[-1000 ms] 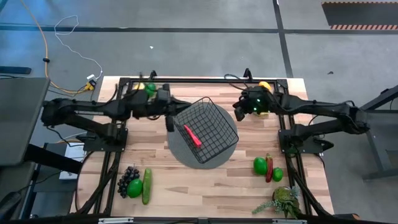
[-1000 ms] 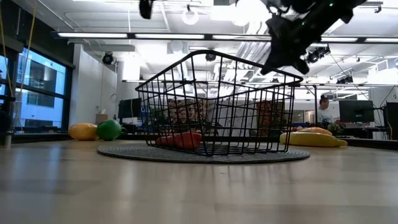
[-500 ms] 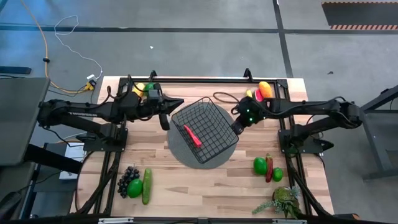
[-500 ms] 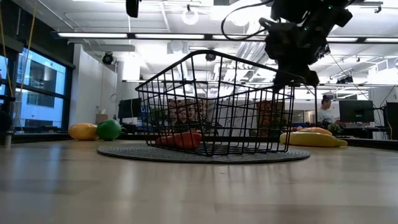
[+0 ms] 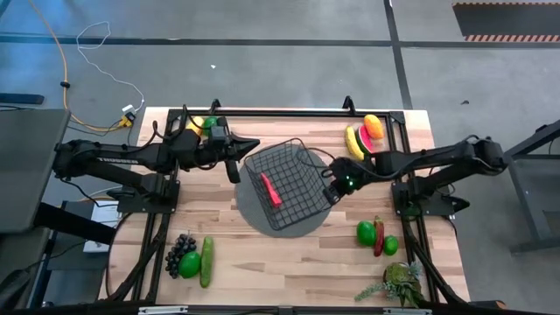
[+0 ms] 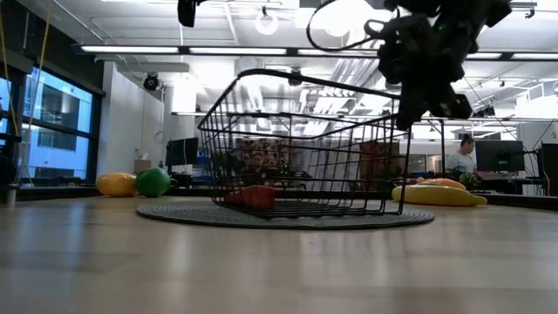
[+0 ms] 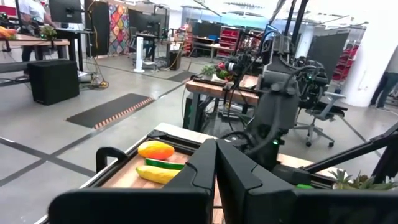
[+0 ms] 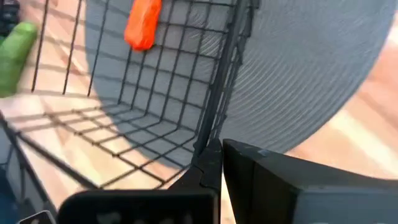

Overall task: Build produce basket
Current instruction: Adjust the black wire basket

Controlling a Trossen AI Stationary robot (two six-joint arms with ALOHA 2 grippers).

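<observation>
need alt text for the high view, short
A black wire basket with one red chili inside sits on a round grey mat; the right pincer is shut at its rim, the left pincer shut beside it.

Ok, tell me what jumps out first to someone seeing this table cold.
The black wire-mesh basket sits mid-table on a round grey mat, with a single red chili inside. The right hand is shut on the basket's rim at its right corner, while the left hand hangs shut beside the opposite edge. The other produce lies unpacked: purple grapes and a cucumber front left.
</observation>
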